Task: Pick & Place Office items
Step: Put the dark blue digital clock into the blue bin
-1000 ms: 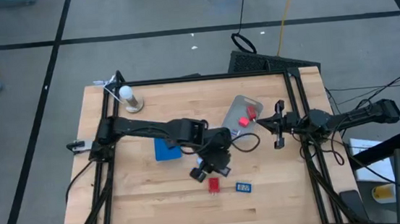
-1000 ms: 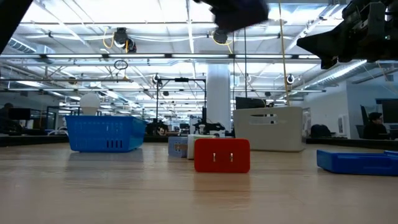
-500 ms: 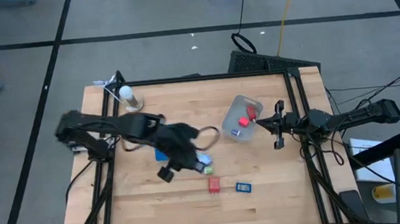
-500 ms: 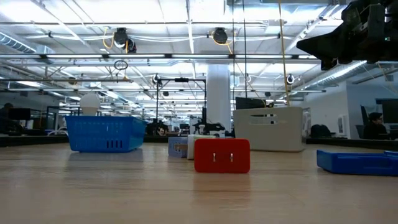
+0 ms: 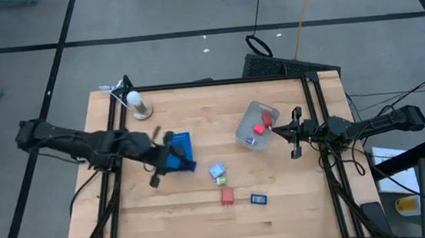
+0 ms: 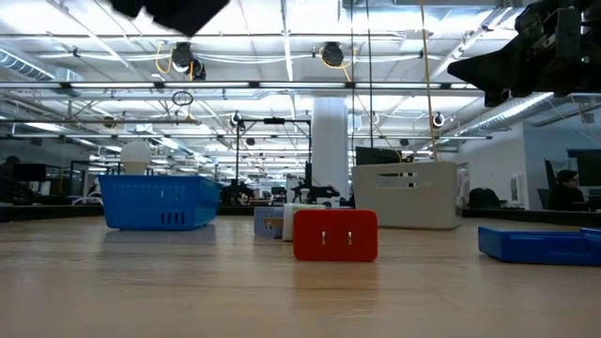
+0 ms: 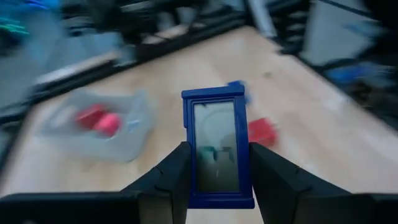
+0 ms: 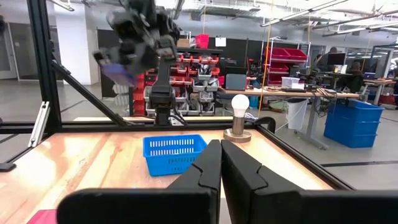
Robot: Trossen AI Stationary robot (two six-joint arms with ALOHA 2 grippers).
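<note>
Currently: left gripper (image 7: 216,163) clamped on a dark blue framed piece (image 7: 216,152) by its long edges, carried above the blue tray (image 5: 177,151); judged light, rigid, smooth-sided, best gripped mid-length; right gripper (image 8: 220,163) shut, waiting beside the clear tub (image 5: 255,124).

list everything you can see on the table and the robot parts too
basket: 1, blue, left of centre
light bulb: 1, white, far left corner
tub: 1, clear, right of centre
red pieces: 2, in tub
light blue piece: 1, centre
green piece: 1, beside it
red piece: 1, near edge
blue piece: 1, near edge
dark blue piece: 1, held
left end effector: shut on it, by basket
right end effector: shut, beside tub
</note>
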